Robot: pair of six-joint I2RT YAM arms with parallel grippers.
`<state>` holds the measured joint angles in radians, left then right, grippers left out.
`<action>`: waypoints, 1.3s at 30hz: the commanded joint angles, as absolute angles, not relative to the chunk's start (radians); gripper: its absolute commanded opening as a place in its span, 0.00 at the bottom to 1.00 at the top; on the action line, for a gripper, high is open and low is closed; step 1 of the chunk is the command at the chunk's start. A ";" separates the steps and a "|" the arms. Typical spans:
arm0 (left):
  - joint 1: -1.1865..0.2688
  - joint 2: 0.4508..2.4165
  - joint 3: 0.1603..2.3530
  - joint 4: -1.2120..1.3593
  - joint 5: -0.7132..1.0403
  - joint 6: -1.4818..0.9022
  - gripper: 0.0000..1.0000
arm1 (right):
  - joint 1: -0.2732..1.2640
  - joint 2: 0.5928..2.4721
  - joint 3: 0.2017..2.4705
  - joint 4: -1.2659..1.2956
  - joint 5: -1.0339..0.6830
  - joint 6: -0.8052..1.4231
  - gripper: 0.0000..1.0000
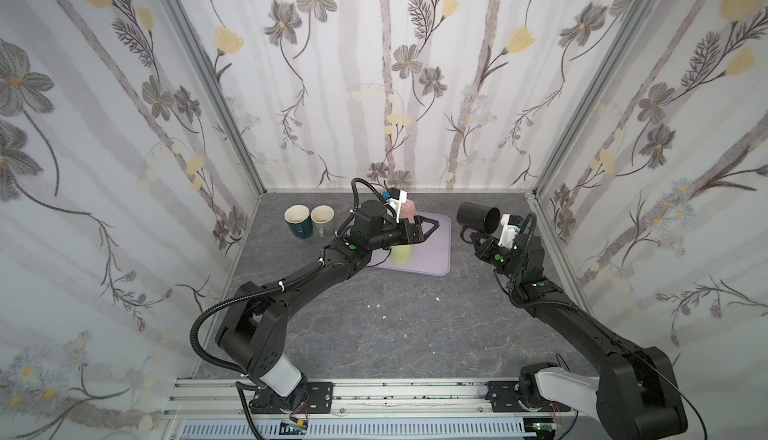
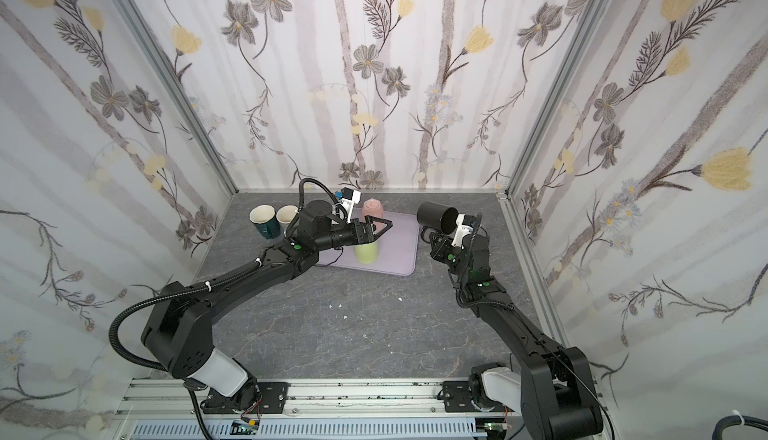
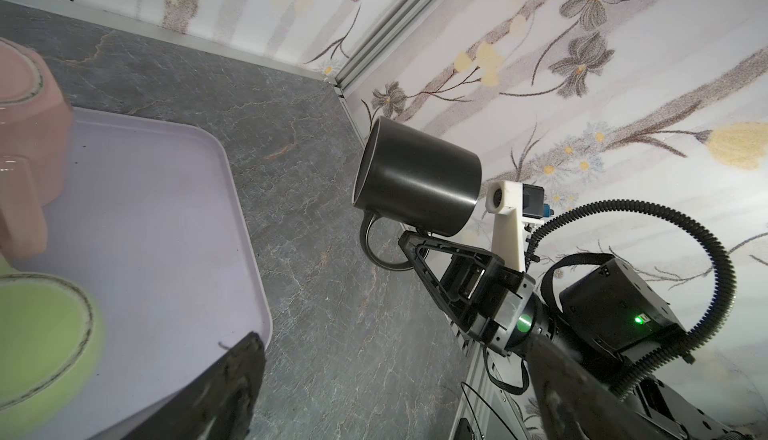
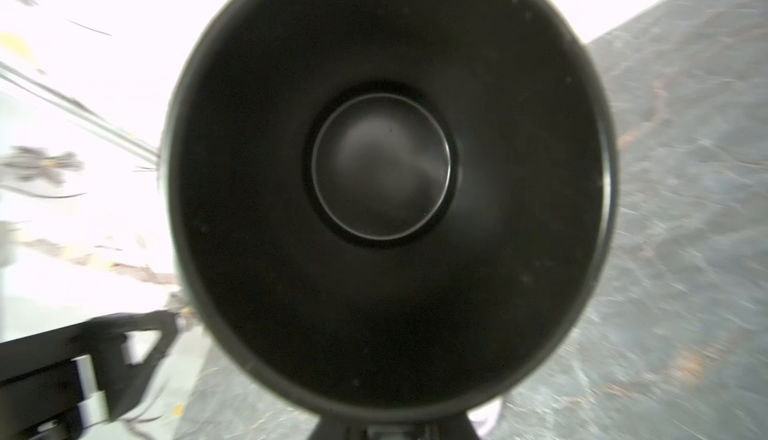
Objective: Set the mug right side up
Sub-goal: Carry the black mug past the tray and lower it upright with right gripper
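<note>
Black mug (image 1: 478,217) — held clear of the worktop (image 1: 374,334), to the right of the tray (image 1: 434,265), near the right wall. It lies on its side, base toward the tray and mouth toward the right arm; the right wrist view looks straight into it.

Right claw (image 3: 409,242): clenched on the handle (image 3: 374,246), which hangs below the mug body.

Left claw (image 1: 432,226): released, jaws wide, grasping nothing — it hovers over the tray, above a green mug (image 1: 401,255) and beside a pink mug (image 1: 408,209), both inverted.

A dark mug (image 1: 298,224) and a pale mug (image 1: 323,218) stand upright left of the tray.
</note>
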<state>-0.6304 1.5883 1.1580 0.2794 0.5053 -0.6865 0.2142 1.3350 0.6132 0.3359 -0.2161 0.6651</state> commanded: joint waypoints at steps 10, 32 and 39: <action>-0.630 1.508 1.116 0.181 0.422 -0.595 1.00 | 0.187 1.333 0.658 0.263 -0.080 0.589 0.00; -0.625 1.327 0.979 0.011 0.139 -0.405 1.00 | 0.129 1.573 0.931 0.044 0.091 0.490 0.00; -0.623 1.306 0.951 -0.003 0.112 -0.390 1.00 | 0.128 1.726 1.084 -0.030 0.177 0.451 0.00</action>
<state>-0.6266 1.3201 0.9607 -0.0002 0.1413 -0.4065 0.1280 1.6936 1.0367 -0.0620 0.1047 0.4847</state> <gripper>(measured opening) 0.997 0.163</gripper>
